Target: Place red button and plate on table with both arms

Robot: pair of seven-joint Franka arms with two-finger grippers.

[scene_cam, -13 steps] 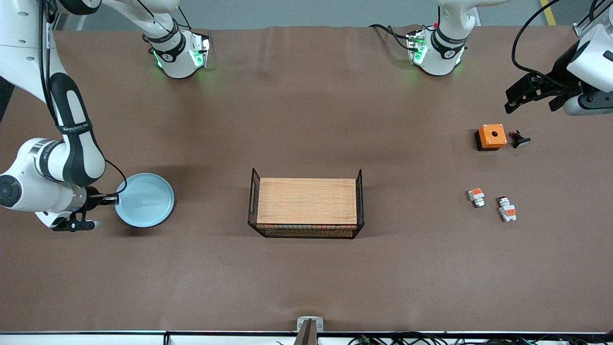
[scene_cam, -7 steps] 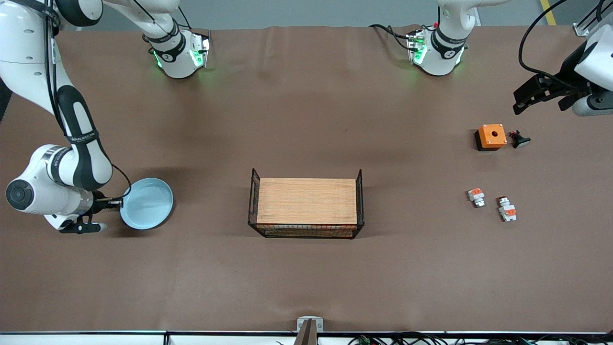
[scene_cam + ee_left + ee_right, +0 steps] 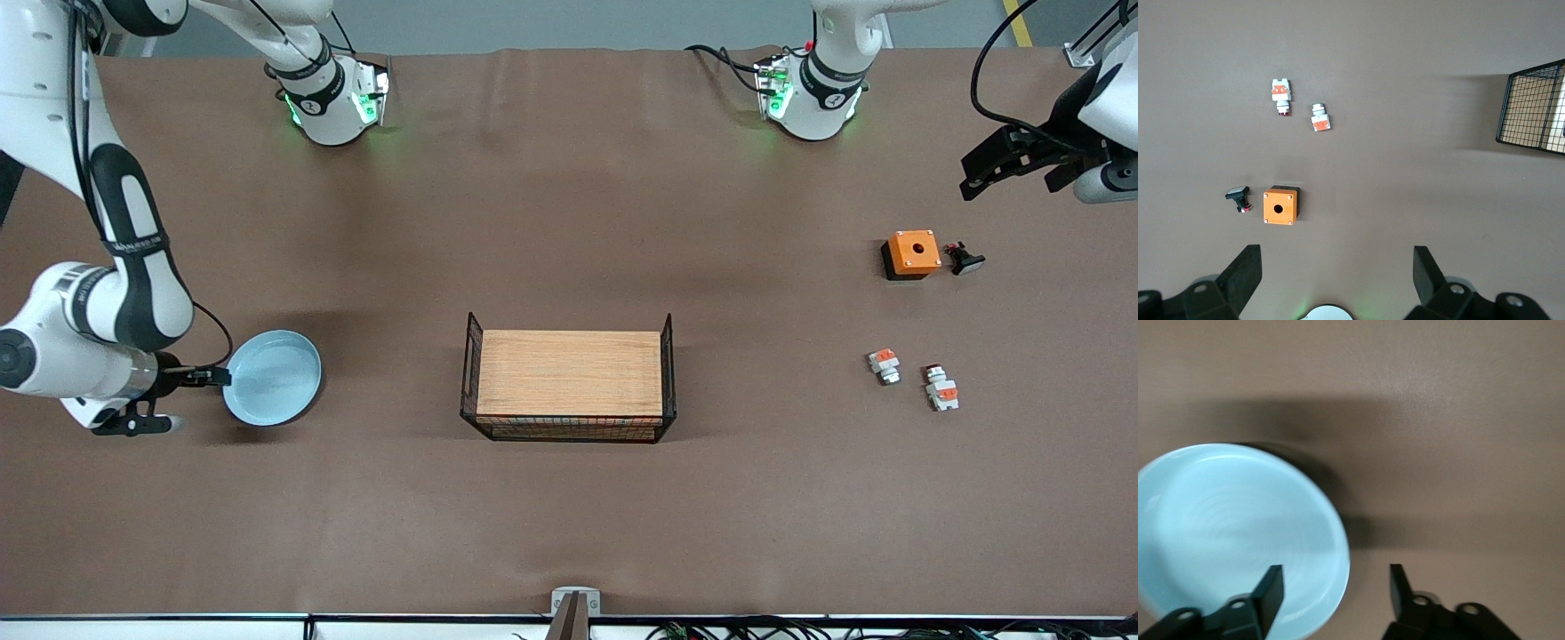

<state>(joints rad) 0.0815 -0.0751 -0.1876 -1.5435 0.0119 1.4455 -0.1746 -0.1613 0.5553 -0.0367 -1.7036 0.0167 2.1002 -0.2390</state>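
Right gripper (image 3: 200, 377) is sitting low at the right arm's end, fingers (image 3: 1271, 587) apart, apparently straddling something. Left gripper (image 3: 1000, 164) is hovering high at its own end, jaws spread wide.

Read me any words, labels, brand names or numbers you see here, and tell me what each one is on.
White lettering on the right arm's black forearm band: too small to read.
Round marks on the two base collars: symbols, no legible text.
Plate, red button, orange box: no text seen.
Right end effector, open at the plate's rim, and left end effector, open over the table near the orange box: none.
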